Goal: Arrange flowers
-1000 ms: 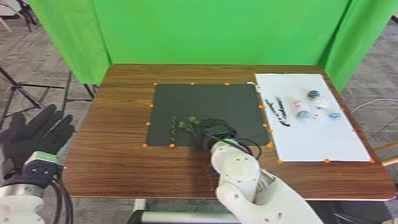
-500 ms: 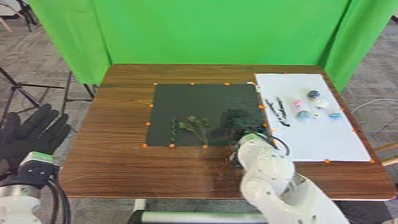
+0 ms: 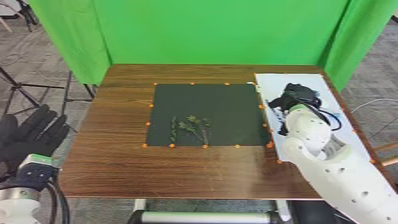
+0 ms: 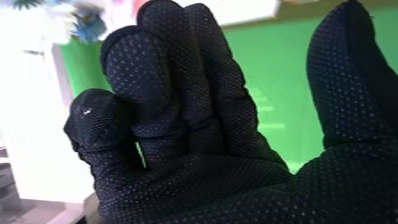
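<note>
Head view: counter (image 3: 115,165) of brown wood, dark mat (image 3: 213,95) laid near its middle, white sheet (image 3: 306,78) laid to the mat's right. Orange markers are spaced along the edges of both. On the mat's near part, the stalk (image 3: 173,131) is set lengthwise, slim and green; just to its right, the sprigs (image 3: 197,129) are seen, leafy tops pointed away from the robot. The right hand (image 3: 298,95) is held over the sheet's left half, and the flowers there are partly covered by it. The left hand (image 3: 31,142) is held beyond the counter's left edge, fingers straight and slightly spread. A green curtain (image 3: 213,35) is hung behind the counter.

Right wrist view: three fingers are held nearly straight and close together, the smallest slightly bent, thumb stood well apart. Past the fingertips, a blue flower (image 4: 90,25) is noted, a white flower (image 4: 60,22) beside it, both blurred.
</note>
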